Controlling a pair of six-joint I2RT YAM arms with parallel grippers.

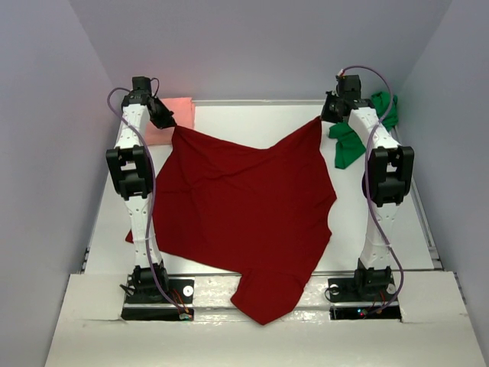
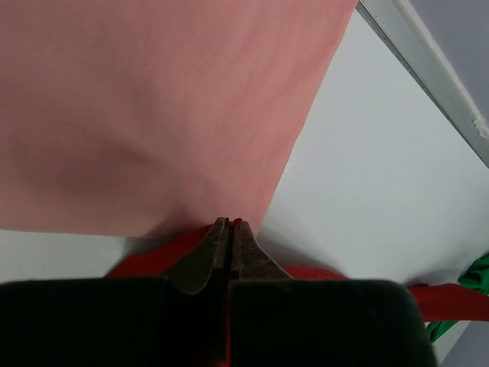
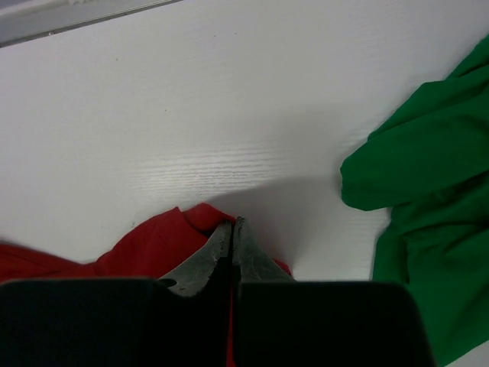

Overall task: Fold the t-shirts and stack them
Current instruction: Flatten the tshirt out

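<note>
Dark red cloth t-shirt (image 1: 244, 206) lies spread on white counter (image 1: 248, 118), long axis running toward arm bases, near end overhanging front edge. Left jaws and right jaws each clamped on one far corner, seemingly raised slightly.

Table (image 1: 359, 229), red shirt (image 1: 244, 206), pink shirt (image 1: 180, 108), green shirt (image 1: 348, 150)

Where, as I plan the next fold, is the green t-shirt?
In the top view, the green t-shirt lies crumpled at the far right, beside the right gripper.

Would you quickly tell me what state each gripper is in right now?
Left gripper: closed, holding a corner of the dark red t-shirt.
Right gripper: closed, holding another corner of it.
</note>
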